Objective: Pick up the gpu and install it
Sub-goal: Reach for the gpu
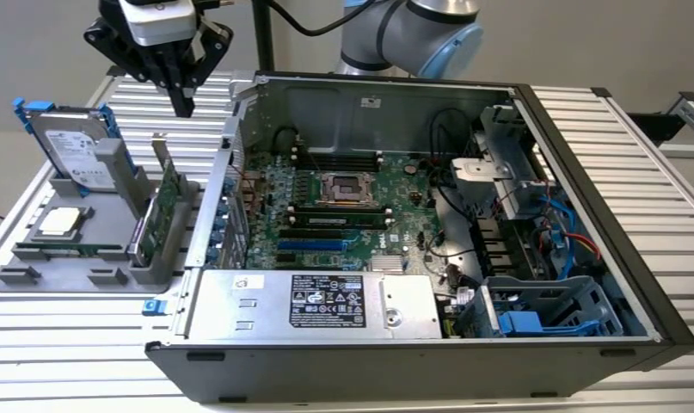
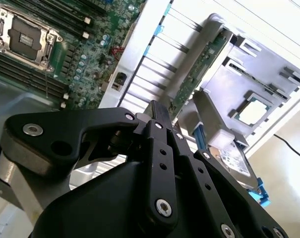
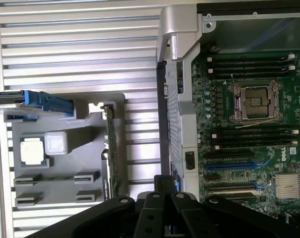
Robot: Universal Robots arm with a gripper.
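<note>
Slatted aluminium table [image 1: 60,344], ribs running crosswise. Bears a grey holder tray [image 1: 48,280] flat toward the exterior view's left and, just beside it, an open computer case [image 1: 415,366] lying on its side across the middle and right.

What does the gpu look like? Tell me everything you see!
The gpu is a flat green circuit card standing on its long edge in a slot of the grey holder, beside the open computer case. A silver metal bracket sticks up at one end. The hand is not touching it.
</note>
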